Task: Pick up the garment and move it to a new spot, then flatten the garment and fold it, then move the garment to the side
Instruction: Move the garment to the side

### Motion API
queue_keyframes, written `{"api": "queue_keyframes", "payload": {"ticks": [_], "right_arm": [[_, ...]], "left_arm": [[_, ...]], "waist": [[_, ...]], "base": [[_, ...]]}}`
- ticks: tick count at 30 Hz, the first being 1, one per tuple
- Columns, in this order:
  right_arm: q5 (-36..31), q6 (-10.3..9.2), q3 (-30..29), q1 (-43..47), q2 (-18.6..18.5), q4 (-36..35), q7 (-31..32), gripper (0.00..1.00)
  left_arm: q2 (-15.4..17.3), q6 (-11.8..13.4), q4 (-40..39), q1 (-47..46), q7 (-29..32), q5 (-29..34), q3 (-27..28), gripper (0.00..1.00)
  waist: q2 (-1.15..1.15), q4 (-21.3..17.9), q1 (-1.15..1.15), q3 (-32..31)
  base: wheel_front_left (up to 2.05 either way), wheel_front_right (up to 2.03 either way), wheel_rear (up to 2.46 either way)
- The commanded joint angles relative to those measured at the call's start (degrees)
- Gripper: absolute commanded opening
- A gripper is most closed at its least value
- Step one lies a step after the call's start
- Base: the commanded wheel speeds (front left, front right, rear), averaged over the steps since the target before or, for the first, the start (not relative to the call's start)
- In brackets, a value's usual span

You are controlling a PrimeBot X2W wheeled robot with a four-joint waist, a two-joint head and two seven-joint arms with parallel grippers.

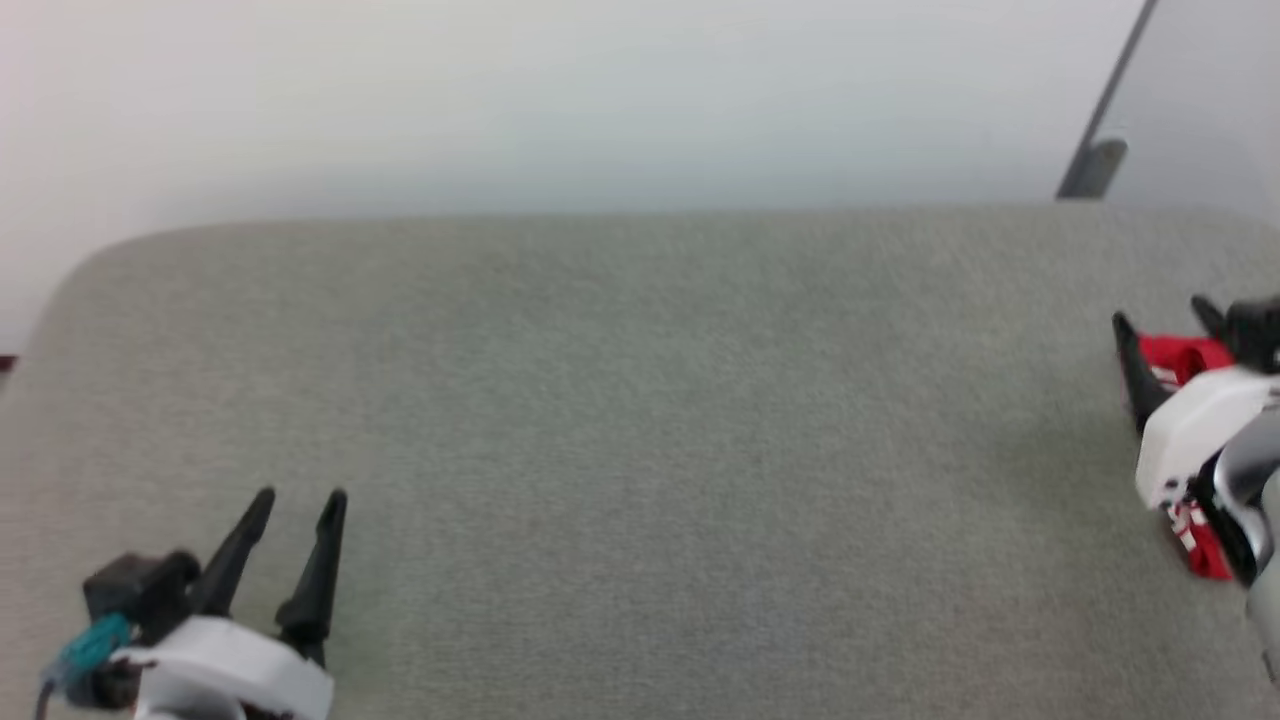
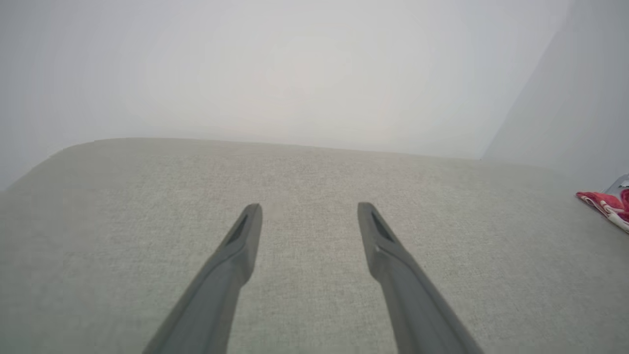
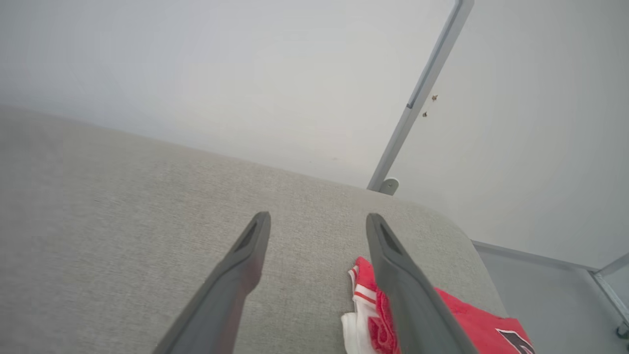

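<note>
Left gripper [image 1: 302, 494] hovers wide open, empty; right gripper [image 1: 1160, 312], equally spread, angled down over the garment [image 3: 481, 324], gripping nothing.

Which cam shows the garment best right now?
Right wrist view: the garment is closest, with red body, striped trim, white sleeve and black print. Head view catches red scraps mostly hidden by the right gripper. Left wrist view gets a small red bit at its right edge.

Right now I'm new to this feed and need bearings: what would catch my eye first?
The red-and-white garment lies at the right end of the grey fabric surface, with the open right gripper over it. At the head view's lower left, the left gripper stands open above bare fabric.
</note>
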Motion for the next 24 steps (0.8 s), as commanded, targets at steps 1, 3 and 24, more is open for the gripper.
{"api": "queue_keyframes", "payload": {"ticks": [1,3,24], "right_arm": [[0.83,-0.1,0.08,1.86,0.23,-0.41,-1.09,1.0],[1.17,-0.1,0.19,3.49,0.96,-0.94,-2.29,1.0],[-3.07,-0.1,-8.94,21.73,8.01,-13.47,-9.16,1.0]], "left_arm": [[0.01,0.29,-0.11,1.59,-0.22,0.29,0.85,1.0],[-0.1,0.52,-0.61,3.0,-0.22,0.47,1.96,1.0],[-3.89,-0.45,-2.64,12.6,-0.21,3.52,13.54,1.0]], "waist": [[0.0,3.07,0.0,-3.53],[0.0,3.68,0.0,-4.21],[0.0,5.56,0.0,-7.9]], "base": [[0.0,0.0,0.0],[0.0,0.0,0.0],[0.0,0.0,0.0]]}}
